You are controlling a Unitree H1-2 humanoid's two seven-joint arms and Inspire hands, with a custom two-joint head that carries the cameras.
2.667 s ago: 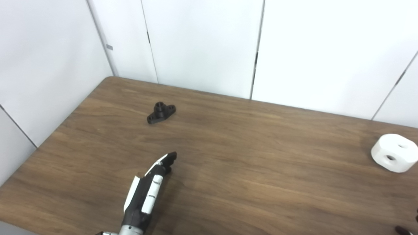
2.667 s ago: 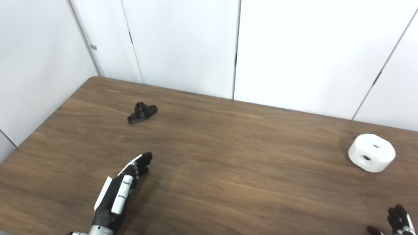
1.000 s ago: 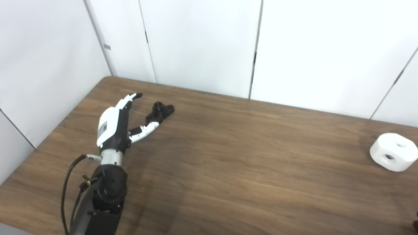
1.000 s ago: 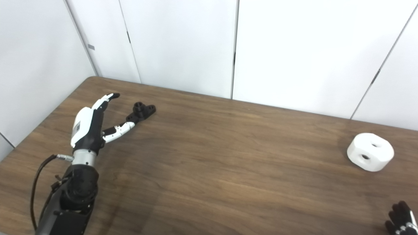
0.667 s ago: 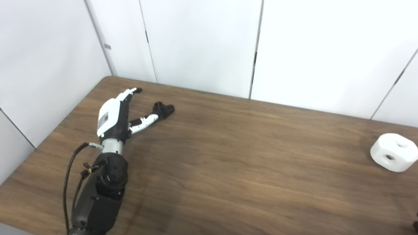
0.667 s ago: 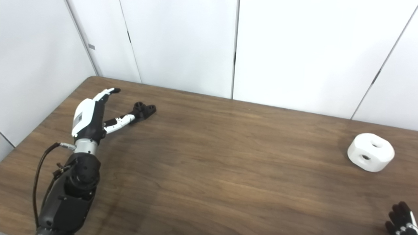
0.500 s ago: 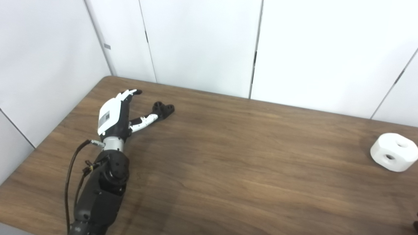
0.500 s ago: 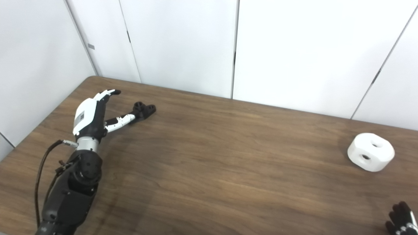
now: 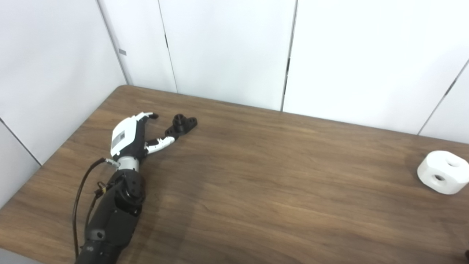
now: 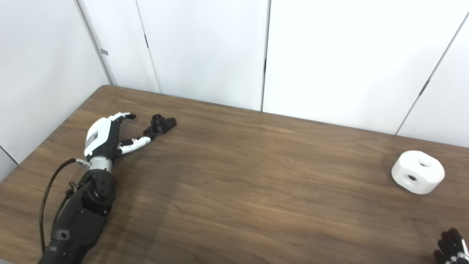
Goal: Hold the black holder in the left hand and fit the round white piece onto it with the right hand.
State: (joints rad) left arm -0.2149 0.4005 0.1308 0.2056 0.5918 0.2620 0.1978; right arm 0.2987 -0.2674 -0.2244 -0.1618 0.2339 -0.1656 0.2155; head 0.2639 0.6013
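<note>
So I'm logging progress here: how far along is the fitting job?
Nothing is finished yet. The left hand is open beside the black holder, thumb near it, and the holder lies on the table. Left to do: grasp it, and pick up and fit the white piece, which sits untouched, apart from the right hand.

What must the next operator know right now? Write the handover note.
Left hand: open, fingers spread beside the black holder, thumb tip at its near end, no grasp yet.
Right hand: only fingertips show at the bottom right corner; open and still.
Round white piece: untouched on the table, far right.
Done: left hand has reached the holder.
Left: grasp and lift holder, fetch white piece, fit it.
</note>
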